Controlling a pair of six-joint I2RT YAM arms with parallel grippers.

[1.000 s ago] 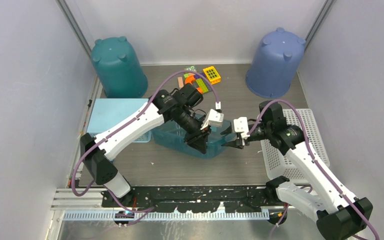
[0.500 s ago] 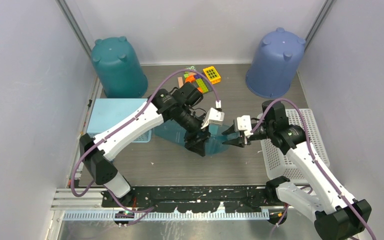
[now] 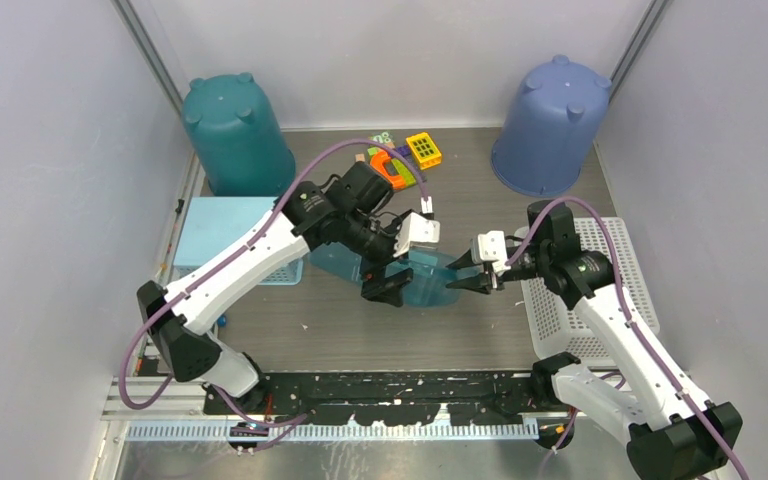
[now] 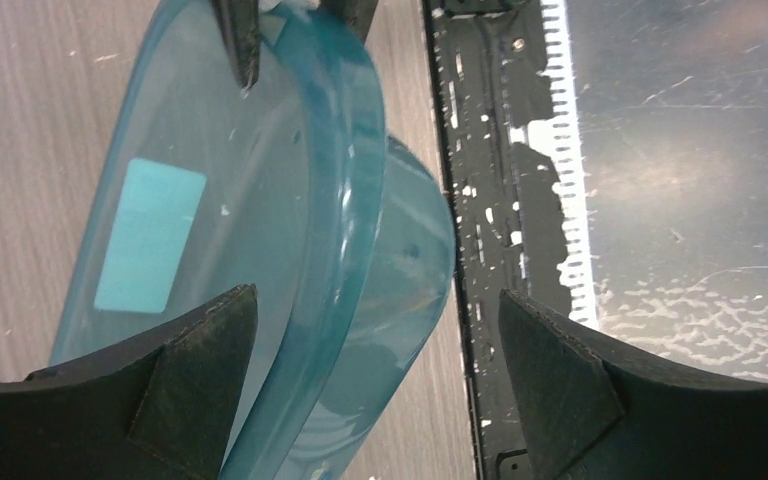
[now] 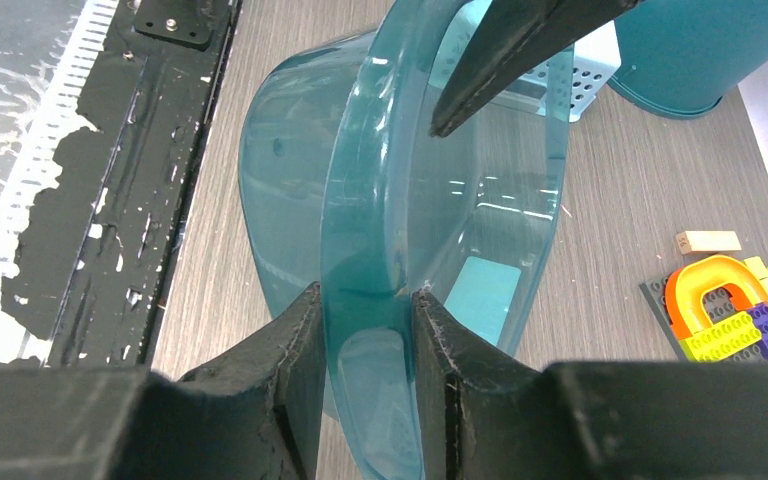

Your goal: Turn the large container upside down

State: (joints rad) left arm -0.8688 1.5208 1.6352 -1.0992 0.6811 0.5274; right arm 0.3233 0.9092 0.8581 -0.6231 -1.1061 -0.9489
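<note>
The large container (image 3: 422, 281) is a clear teal tub, tipped up on its side on the wooden table between the two arms. My right gripper (image 3: 463, 281) is shut on its rim, and in the right wrist view both pads press the rim (image 5: 365, 292) of the container (image 5: 480, 200). My left gripper (image 3: 385, 288) is open at the tub's other end. In the left wrist view its fingers (image 4: 377, 295) straddle the rim of the container (image 4: 210, 200) without touching it.
An upturned teal bucket (image 3: 237, 135) stands back left and an upturned blue bucket (image 3: 552, 125) back right. Toy bricks (image 3: 400, 160) lie behind the tub. A light blue box (image 3: 225, 235) sits left, a white perforated tray (image 3: 600, 290) right, and the black rail (image 3: 390, 385) runs along the near edge.
My left gripper has opened and let go of the rim. The container is still tipped up on its side. My right gripper keeps hold and has risen slightly.
</note>
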